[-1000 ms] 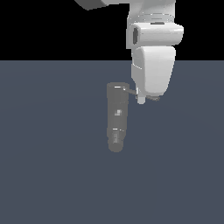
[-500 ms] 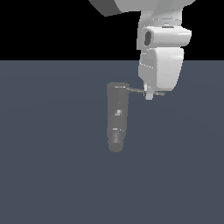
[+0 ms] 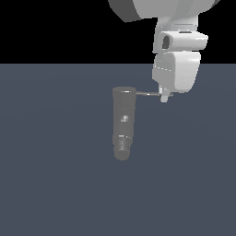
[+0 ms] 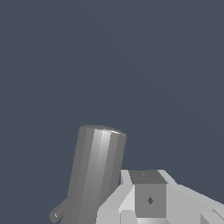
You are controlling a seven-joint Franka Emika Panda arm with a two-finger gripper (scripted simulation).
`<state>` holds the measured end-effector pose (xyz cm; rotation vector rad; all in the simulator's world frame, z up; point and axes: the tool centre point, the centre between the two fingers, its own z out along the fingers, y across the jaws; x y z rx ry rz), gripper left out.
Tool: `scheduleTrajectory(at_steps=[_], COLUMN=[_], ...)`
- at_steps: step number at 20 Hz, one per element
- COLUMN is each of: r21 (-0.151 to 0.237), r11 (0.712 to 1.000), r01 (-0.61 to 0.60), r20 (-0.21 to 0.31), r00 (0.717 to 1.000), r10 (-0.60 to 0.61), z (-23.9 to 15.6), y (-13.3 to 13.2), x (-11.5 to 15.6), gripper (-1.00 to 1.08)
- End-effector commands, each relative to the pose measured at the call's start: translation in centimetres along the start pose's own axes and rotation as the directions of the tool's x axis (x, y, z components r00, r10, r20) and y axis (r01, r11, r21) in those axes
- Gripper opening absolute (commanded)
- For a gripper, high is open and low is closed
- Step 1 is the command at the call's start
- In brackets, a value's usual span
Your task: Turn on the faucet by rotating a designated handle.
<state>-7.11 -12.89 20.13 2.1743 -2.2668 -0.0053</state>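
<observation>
The faucet (image 3: 123, 123) stood near the middle of the exterior frame, a dull grey, stubby cylinder running down the picture from a flat top to a rounded, narrower lower end. A small pale speck showed about halfway along its body and another lighter patch lay nearer the rounded end. It sat on a plain slate-blue surface (image 3: 50, 184) that filled the lower part of the frame, with black above.

From the cylinder's top the handle (image 3: 147, 94) stuck out sideways toward the exterior view's right, a thin, straight grey rod, level in the picture.

The big white arm (image 3: 177, 69) came down from the upper right of the frame, and the tool (image 3: 163, 97) hung at the rod's outer end, touching it or just beside it. Its fingers were too small and too crowded against the rod for me to tell whether they were spread or pinched together.

In the wrist view the faucet (image 4: 94, 175) appeared as a glossy grey cylinder with a bright streak along it, tilted slightly, beside the pale blocky body of the tool (image 4: 148, 199).
</observation>
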Motion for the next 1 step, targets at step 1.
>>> scheduleTrajectory(at_steps=[1], r21=[0.003], r11=[1.000], r01=[-0.024], r20=[-0.002], r00=[1.000], r10=[0.024], z=[-0.04], y=[-0.27], x=[1.72], gripper=[-1.00])
